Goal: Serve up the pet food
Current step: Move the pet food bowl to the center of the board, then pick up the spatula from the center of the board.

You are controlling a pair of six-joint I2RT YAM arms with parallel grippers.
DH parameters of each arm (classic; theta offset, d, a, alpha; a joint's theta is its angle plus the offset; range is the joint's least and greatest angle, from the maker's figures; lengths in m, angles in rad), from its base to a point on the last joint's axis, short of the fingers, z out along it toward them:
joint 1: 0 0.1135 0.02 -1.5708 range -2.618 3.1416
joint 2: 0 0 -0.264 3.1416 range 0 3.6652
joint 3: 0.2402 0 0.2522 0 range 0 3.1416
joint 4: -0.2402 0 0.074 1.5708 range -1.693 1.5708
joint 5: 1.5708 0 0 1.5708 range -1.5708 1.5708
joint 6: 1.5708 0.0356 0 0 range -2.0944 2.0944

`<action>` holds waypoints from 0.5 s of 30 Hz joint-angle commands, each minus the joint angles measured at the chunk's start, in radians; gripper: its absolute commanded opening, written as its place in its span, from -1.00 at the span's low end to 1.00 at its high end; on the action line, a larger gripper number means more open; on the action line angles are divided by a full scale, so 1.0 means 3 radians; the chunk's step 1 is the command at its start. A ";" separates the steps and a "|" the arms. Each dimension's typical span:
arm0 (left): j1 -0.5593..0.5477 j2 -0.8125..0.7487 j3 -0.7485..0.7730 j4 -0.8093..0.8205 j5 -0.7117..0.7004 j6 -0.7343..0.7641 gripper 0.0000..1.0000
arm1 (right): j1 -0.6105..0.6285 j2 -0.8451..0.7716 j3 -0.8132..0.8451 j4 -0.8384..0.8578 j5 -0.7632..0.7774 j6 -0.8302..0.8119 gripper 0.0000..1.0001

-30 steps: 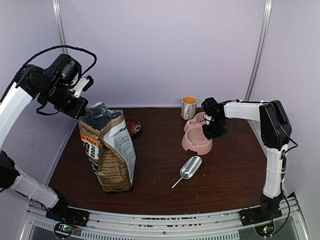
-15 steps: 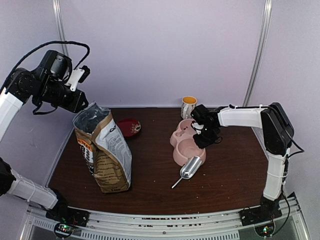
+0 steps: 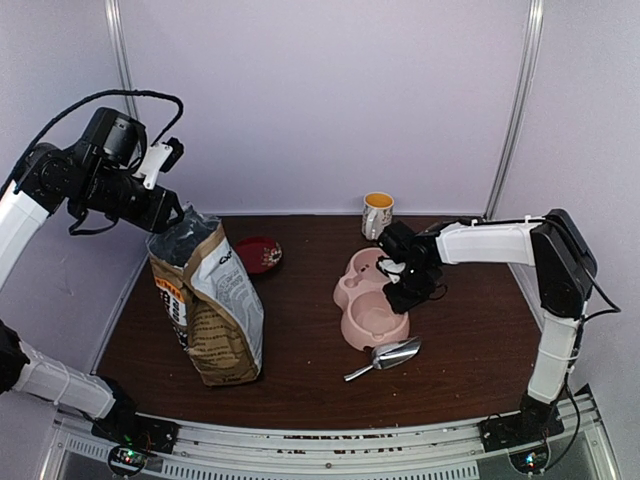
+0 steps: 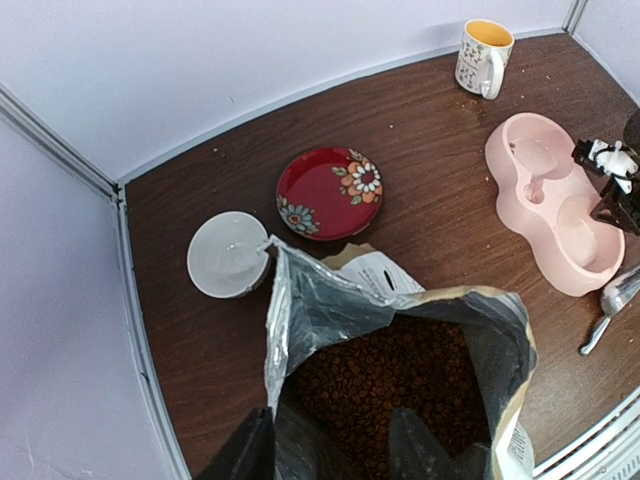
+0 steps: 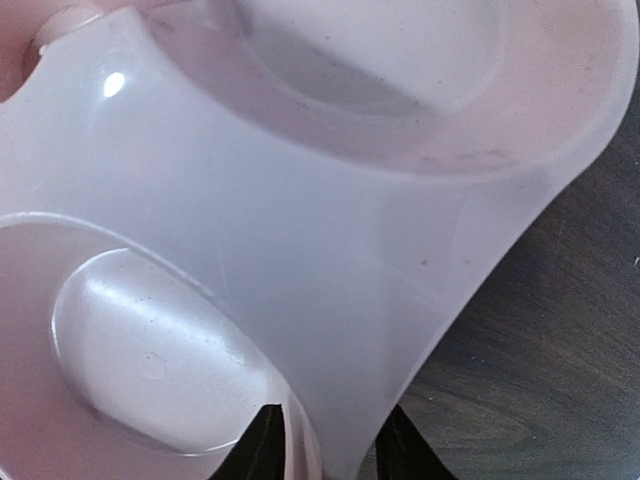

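The tall tan paper bag (image 3: pixel 215 310) stands open at the left. Brown kibble (image 4: pixel 400 370) shows inside it in the left wrist view. My left gripper (image 3: pixel 165 215) is opening at the bag's top left edge, and its fingers straddle the silver liner (image 4: pixel 330 455). The pink double bowl (image 3: pixel 365 300) lies mid-table with both wells empty (image 4: pixel 545 190). My right gripper (image 3: pixel 400 290) is opening at the bowl's right rim. The rim runs between its fingertips in the right wrist view (image 5: pixel 325 450).
A metal scoop (image 3: pixel 390 355) lies against the bowl's near end. A yellow-lined mug (image 3: pixel 378 214) stands at the back. A red flowered saucer (image 3: pixel 258 254) sits behind the bag, and a white round lid (image 4: pixel 228 254) lies to its left. Walls close in on three sides.
My right gripper dragged the pink bowl left and toward the near edge, and the scoop was pushed nearer and turned. My left gripper shifted the bag's top a little to the left.
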 commanded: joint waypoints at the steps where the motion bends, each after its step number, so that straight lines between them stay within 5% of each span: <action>1: 0.0015 -0.0133 -0.0091 0.0231 0.0021 0.0008 -0.05 | 0.0032 -0.0200 0.0017 -0.0060 -0.0074 0.0164 -0.30; 9: 0.0013 -0.0288 -0.0073 0.0295 0.0055 0.0150 0.35 | 0.0026 -0.0660 0.0138 -0.0024 0.0086 0.0172 0.26; 15: 0.0014 -0.0412 -0.0154 0.0447 0.0058 0.0269 0.50 | 0.0026 -0.1135 0.0232 0.0046 -0.0114 0.0099 0.44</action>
